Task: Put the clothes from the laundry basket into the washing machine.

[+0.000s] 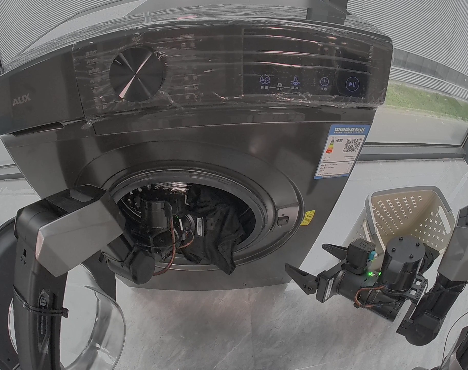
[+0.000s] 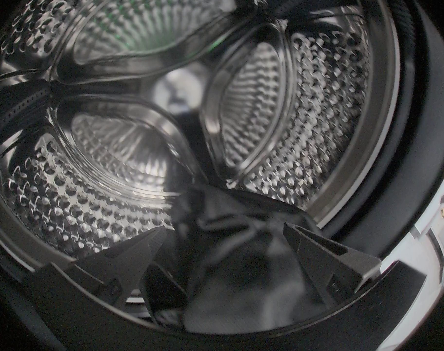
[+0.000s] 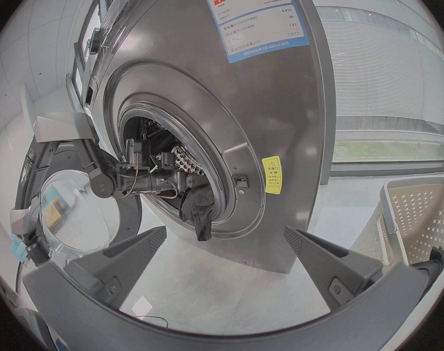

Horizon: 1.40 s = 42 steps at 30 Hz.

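The grey washing machine stands with its round opening uncovered. A black garment is draped over the lower rim of the opening, partly inside the drum and partly hanging out. My left arm's wrist is inside the opening. In the left wrist view my left gripper is open in the steel drum, and the black garment lies loose between its spread fingers. My right gripper is open and holds nothing, low to the right of the machine, beside the beige laundry basket.
The machine's glass door is swung out at the lower left, next to my left arm. The basket stands on the pale floor by a window wall. Open floor lies between the machine's front and my right gripper.
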{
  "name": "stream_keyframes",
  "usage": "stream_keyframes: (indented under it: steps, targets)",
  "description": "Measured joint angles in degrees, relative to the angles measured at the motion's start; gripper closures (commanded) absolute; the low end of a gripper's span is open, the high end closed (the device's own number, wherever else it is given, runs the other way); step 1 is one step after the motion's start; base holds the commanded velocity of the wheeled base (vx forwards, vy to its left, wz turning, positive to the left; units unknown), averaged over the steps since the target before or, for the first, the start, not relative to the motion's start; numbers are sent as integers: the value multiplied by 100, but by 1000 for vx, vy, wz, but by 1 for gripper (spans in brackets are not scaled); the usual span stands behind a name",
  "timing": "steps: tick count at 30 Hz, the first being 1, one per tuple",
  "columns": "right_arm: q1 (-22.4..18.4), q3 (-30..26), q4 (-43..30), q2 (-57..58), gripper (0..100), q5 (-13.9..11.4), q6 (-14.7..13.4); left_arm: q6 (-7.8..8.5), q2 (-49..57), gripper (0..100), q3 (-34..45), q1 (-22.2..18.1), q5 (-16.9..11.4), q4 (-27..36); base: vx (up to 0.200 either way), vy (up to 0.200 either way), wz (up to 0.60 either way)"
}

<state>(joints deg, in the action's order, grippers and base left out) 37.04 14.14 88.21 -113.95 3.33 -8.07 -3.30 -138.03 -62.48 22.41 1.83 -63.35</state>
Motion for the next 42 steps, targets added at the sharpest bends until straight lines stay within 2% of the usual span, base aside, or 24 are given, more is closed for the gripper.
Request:
stream_keyframes:
  steps: [8, 14, 15, 24, 26, 29, 32, 35, 36, 42]
  targets:
    - [11, 0, 0, 0, 0, 1, -2, 233, -9, 0, 357, 199, -148, 79, 0, 0, 0]
    - [26, 2, 0, 0, 0, 0, -2, 246, -224, 0, 156, 251, -150, 82, 0, 0, 0]
    - [33, 2, 0, 0, 0, 0, -2, 246, -267, 100, 115, 258, -150, 93, 0, 0, 0]
    - [63, 11, 2, 0, 0, 0, 0, 208, -566, 100, -169, 239, 17, 79, 0, 0, 0]
    - [63, 13, 0, 0, 0, 1, -2, 200, -594, 100, -276, 188, 167, 43, 0, 0, 0]
    - [72, 21, 2, 5, 0, 1, -2, 187, -629, 100, -486, 71, 534, -77, 0, 0, 0]
    - [78, 33, 0, 9, 0, 0, 0, 163, -646, 100, -728, -67, 677, -184, 0, 0, 0]
    - [78, 44, 0, 11, 0, 0, 0, 148, -649, 100, -933, -155, 706, -234, 0, 0, 0]
    - [80, 44, 0, 9, 0, 0, -2, 143, -646, 0, -976, -174, 706, -247, 0, 0, 0]
    - [78, 41, 0, 6, 0, 1, -2, 107, -636, 0, -972, -151, 703, -291, 0, 0, 0]
